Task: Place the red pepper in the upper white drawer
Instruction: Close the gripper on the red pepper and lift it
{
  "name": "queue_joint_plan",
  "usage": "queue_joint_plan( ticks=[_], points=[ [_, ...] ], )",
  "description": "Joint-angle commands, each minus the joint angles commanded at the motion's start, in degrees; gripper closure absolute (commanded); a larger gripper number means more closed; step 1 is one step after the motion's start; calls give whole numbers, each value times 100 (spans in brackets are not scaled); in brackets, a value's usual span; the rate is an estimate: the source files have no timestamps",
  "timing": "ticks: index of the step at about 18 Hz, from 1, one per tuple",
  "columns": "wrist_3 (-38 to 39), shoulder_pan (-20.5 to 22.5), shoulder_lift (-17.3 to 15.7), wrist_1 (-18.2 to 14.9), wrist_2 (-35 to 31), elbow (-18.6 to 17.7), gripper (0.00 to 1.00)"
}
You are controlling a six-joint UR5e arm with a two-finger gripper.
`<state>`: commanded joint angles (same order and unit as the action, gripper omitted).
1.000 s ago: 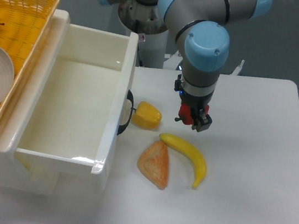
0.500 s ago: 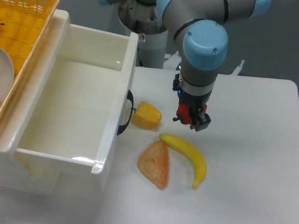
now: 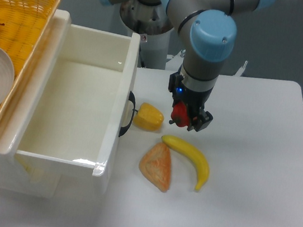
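Note:
The red pepper (image 3: 180,114) is small and glossy, and my gripper (image 3: 187,118) is shut on it, holding it well above the white table to the right of the yellow pepper. The gripper's fingers hide part of the pepper. The upper white drawer (image 3: 115,108) stands pulled open on the left, its inside bare, with a dark curved handle (image 3: 128,115) on the front wall facing the gripper.
A yellow pepper (image 3: 148,117) lies beside the drawer handle. A banana (image 3: 190,157) and an orange wedge-shaped piece (image 3: 157,165) lie below the gripper. A yellow woven basket (image 3: 25,28) holding a plate sits at the far left.
The gripper has turned and shifted slightly left with the red pepper, which now shows more fully between the fingers.

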<state>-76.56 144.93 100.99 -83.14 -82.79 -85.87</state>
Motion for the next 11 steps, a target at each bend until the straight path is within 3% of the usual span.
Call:
queue_joint_plan(
  ticks=[11],
  points=[
    [905, 123, -580, -185, 1423, 79, 40]
  ],
)
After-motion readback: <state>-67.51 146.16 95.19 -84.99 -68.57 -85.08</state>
